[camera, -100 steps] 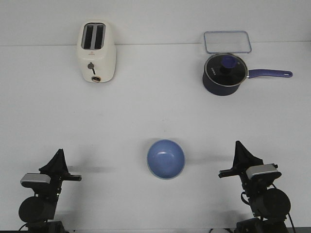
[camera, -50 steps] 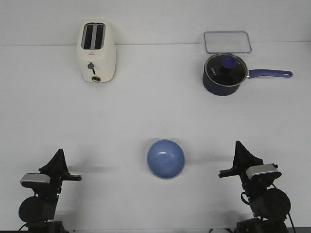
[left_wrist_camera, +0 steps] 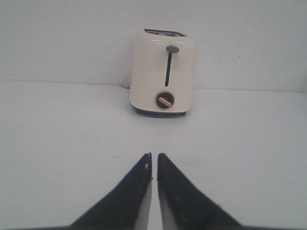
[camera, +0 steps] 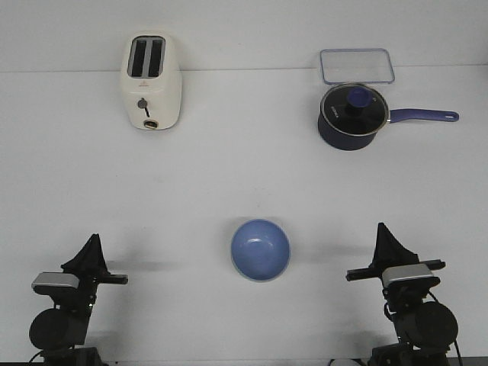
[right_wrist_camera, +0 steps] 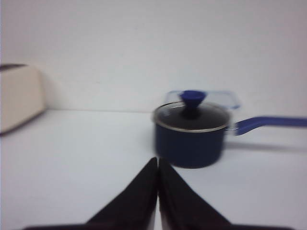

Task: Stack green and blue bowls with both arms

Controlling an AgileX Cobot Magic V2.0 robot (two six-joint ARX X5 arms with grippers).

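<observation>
A periwinkle blue bowl (camera: 261, 249) sits upright on the white table near the front, between my two arms. No green bowl shows in any view. My left gripper (camera: 93, 238) is at the front left, well left of the bowl, with its jaws nearly together and empty (left_wrist_camera: 154, 155). My right gripper (camera: 381, 226) is at the front right, right of the bowl, shut and empty (right_wrist_camera: 158, 159). The bowl does not appear in either wrist view.
A cream toaster (camera: 152, 81) stands at the back left, straight ahead of the left gripper (left_wrist_camera: 164, 72). A dark navy saucepan (camera: 351, 116) with a lid and a long handle stands at the back right, ahead of the right gripper (right_wrist_camera: 190, 134). A clear lidded container (camera: 357, 65) lies behind it.
My right arm has shifted slightly to the right and turned; its wrist view is blurred with motion. The left arm and the blue bowl have not moved.
</observation>
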